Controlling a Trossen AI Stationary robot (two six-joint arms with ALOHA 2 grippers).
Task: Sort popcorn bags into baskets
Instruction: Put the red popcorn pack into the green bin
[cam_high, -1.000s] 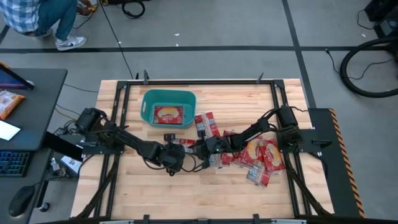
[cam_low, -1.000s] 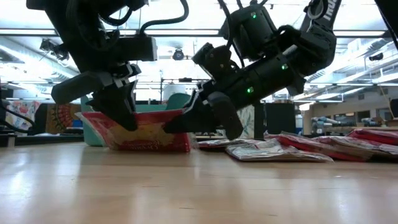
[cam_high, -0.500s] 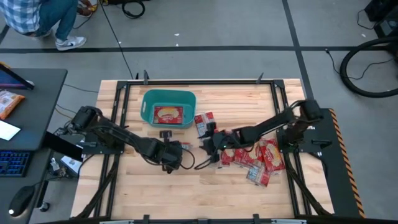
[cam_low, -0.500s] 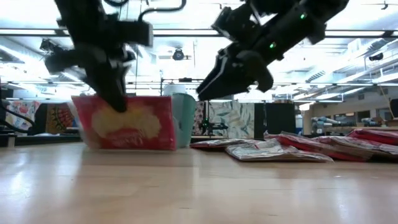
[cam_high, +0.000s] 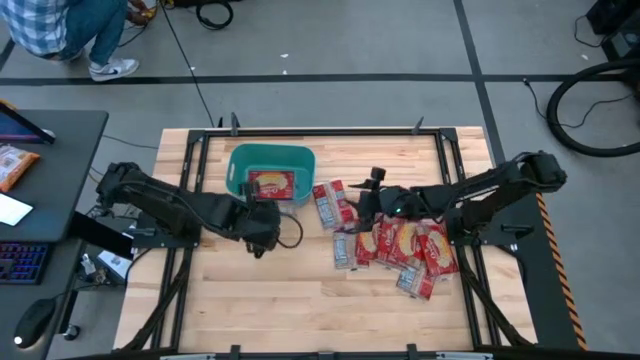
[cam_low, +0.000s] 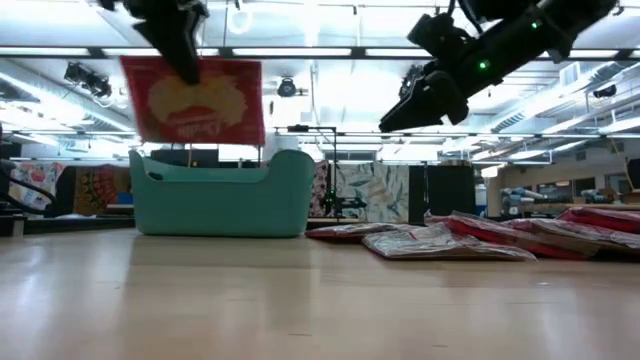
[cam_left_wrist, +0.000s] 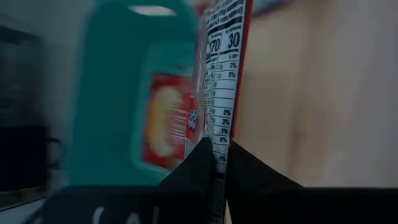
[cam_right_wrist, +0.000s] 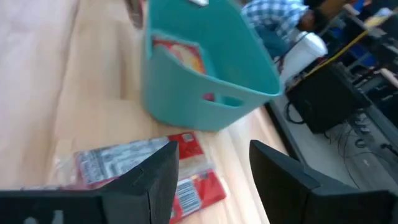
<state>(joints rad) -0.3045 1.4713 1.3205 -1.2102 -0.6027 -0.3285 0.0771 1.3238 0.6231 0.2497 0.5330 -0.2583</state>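
My left gripper is shut on a red popcorn bag and holds it in the air just near of the teal basket. One bag lies flat inside the basket. In the left wrist view the held bag shows edge-on, with the basket behind it. My right gripper is open and hovers above the left end of the pile of bags, which lie flat on the table right of the basket. The right wrist view shows a bag under the right gripper. My left gripper pinches the bag's top edge between its two fingers, coming from above and pointing down. The bag hangs upright below the fingers, lifted clear of the table. Its lower edge is about level with the basket's rim.
The pile of bags spreads toward the table's right edge. Bare wood lies along the near side. A person stands on the floor beyond the far left corner. A desk with an orange packet is to the left.
My left gripper has risen and moved toward the basket, lifting the bag from standing on the table to hanging clear. My right gripper, which was low beside that bag, has risen and drawn back toward the table's right and far side.
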